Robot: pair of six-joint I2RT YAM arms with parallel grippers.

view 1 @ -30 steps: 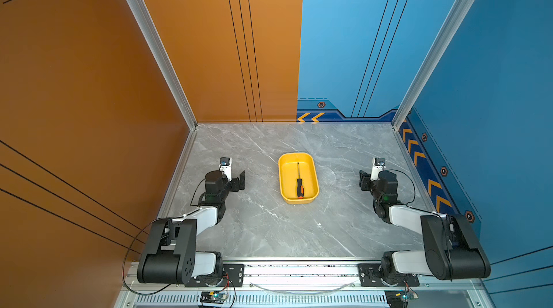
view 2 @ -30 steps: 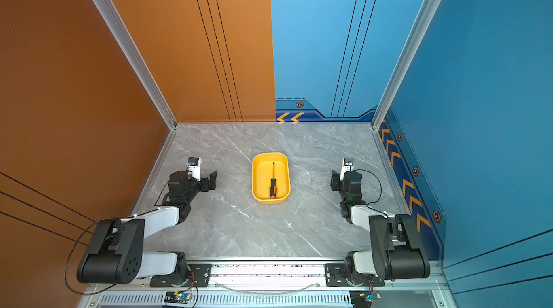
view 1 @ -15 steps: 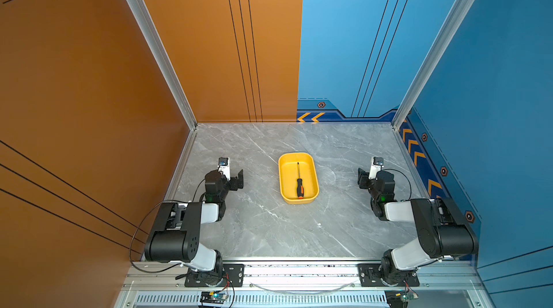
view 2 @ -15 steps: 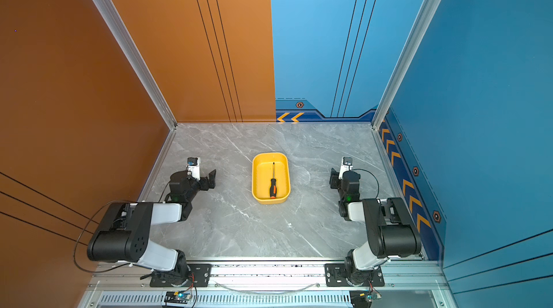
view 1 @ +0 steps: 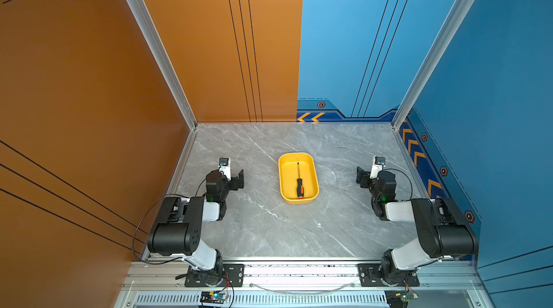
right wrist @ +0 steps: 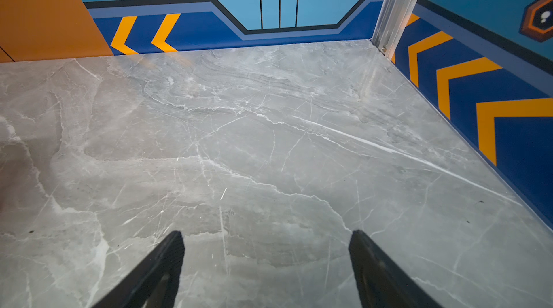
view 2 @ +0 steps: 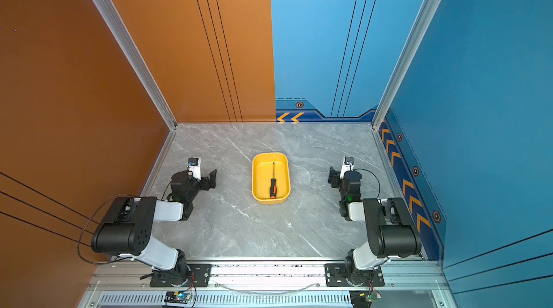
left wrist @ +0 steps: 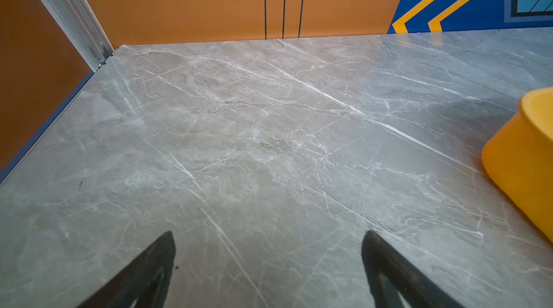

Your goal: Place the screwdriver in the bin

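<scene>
Screwdriver (view 1: 299, 183) in both top views: black handle, orange butt, thin dark shaft, lying flat inside the bin (view 1: 299, 200), a smooth yellow plastic tray with rounded corners, mid-worktop (view 1: 269, 231). My left claw (view 1: 240, 178) and right claw (view 1: 360, 176) sit well apart from it, one on each side.

Left wrist: left claw (left wrist: 267, 240) spread wide over grey veined marble, bin's (left wrist: 520, 165) glossy curved wall nearby.

Right wrist: right claw (right wrist: 266, 237) spread, only bare marble between its fingers.

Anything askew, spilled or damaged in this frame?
Nothing stands out. The screwdriver lies flat inside the yellow bin; the left gripper and the right gripper are open, empty, and clear of it.
</scene>
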